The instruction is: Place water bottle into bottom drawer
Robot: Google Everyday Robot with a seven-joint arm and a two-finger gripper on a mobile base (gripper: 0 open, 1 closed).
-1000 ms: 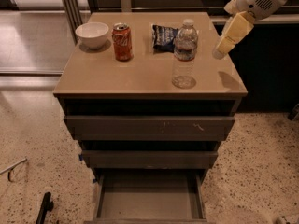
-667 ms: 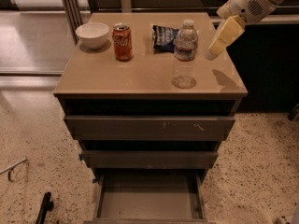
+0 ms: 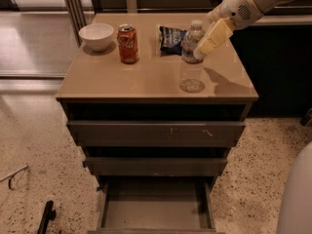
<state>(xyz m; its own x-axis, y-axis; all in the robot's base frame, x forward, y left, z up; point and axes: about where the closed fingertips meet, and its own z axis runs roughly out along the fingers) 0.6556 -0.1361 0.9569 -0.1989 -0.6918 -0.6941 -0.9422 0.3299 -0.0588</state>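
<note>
The water bottle (image 3: 191, 57), clear with a white cap and a blue-white label, stands upright on the tan cabinet top (image 3: 146, 77), right of centre. My gripper (image 3: 208, 42) reaches in from the upper right, its pale tips right beside the bottle's upper right side. The bottom drawer (image 3: 156, 207) is pulled open below, its plain grey floor bare.
An orange-red soda can (image 3: 128, 44), a white bowl (image 3: 96, 36) and a dark chip bag (image 3: 170, 38) stand at the back of the top. The top drawer (image 3: 156, 133) and middle drawer (image 3: 156, 165) sit partly out. A dark object (image 3: 46, 217) lies on the speckled floor.
My gripper has moved left and down from the cabinet's right edge to the bottle's upper right side. The bottle has not moved.
</note>
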